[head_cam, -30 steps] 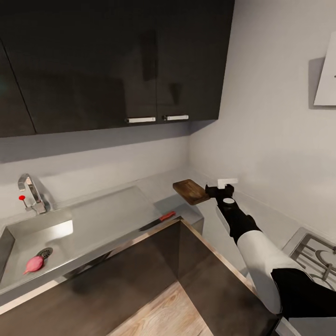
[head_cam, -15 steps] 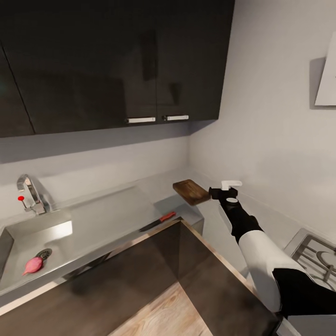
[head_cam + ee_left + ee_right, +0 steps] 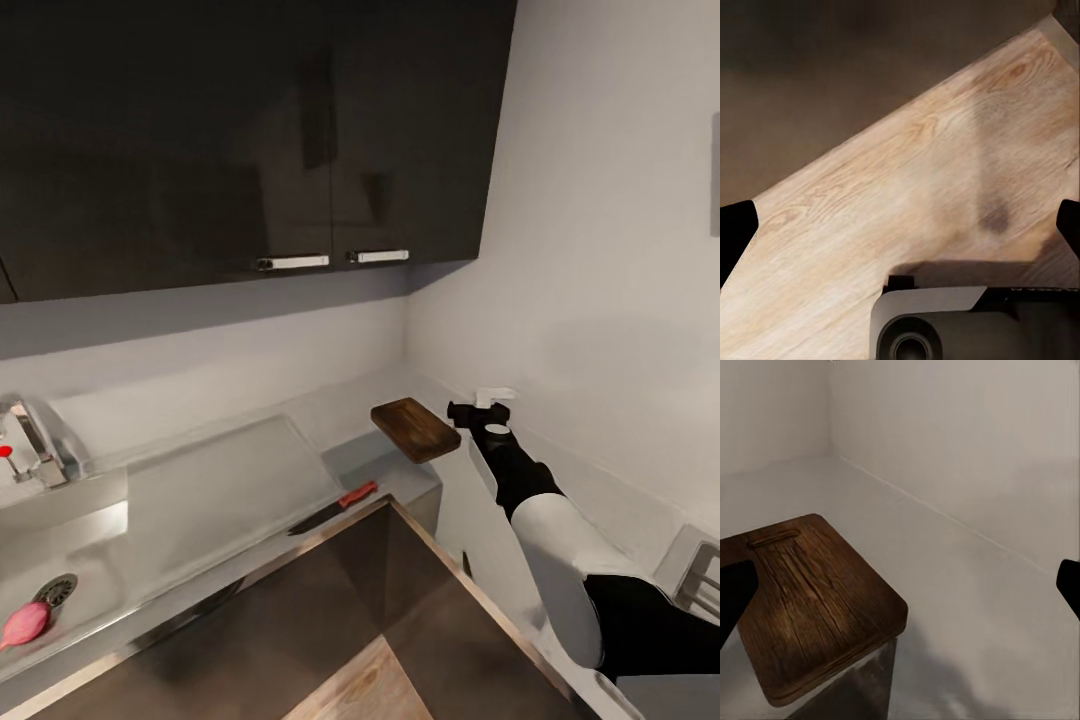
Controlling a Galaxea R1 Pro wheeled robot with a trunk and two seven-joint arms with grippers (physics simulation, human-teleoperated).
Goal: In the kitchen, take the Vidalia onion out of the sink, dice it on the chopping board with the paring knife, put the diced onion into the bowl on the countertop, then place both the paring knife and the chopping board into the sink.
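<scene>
The brown chopping board lies at the corner of the grey countertop, overhanging its edge; it also fills the near side of the right wrist view. My right gripper hovers just right of the board, open, with nothing between its fingers. The paring knife, red-handled, rests by the counter's front edge. A pink Vidalia onion lies in the sink beside the drain. My left gripper is open over the wood floor. The bowl is out of view.
A chrome faucet with a red knob stands behind the basin, and a flat steel drainboard lies between basin and board. Black upper cabinets hang overhead. A stove grate sits at the far right.
The camera has moved forward, shifting sink and onion toward the picture's left. My right gripper drew slightly away from the board's edge. Board and knife have stayed put.
</scene>
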